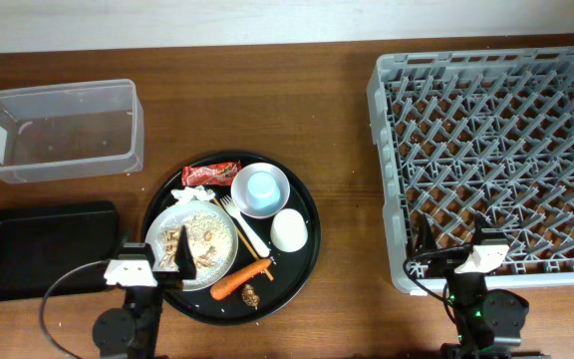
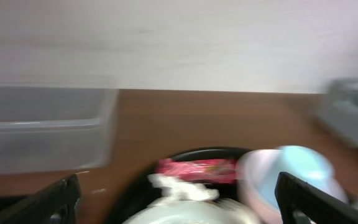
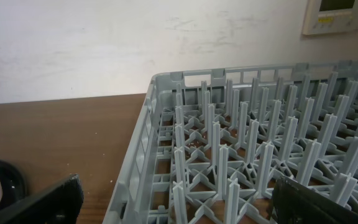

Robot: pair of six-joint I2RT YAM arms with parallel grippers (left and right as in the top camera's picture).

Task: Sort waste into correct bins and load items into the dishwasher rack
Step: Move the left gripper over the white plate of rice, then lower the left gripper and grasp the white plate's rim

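I'm hovering the left hand spread and empty, red wrapper just ahead, probably the first pick. Right hand is idling spread, dishwasher rack directly ahead.

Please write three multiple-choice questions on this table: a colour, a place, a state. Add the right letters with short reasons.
1. The cup inside the white bowl is: A light blue; B red; C green.
2. The red snack wrapper lies: A inside that bowl; B on the round black tray; C inside the cup.
3. The left end effector is: A open; B shut on the wrapper; C shut on the cup.
1 A: pale blue shows within the white rim. 2 B: it lies at the tray's far edge. 3 A: the fingers stand wide apart.
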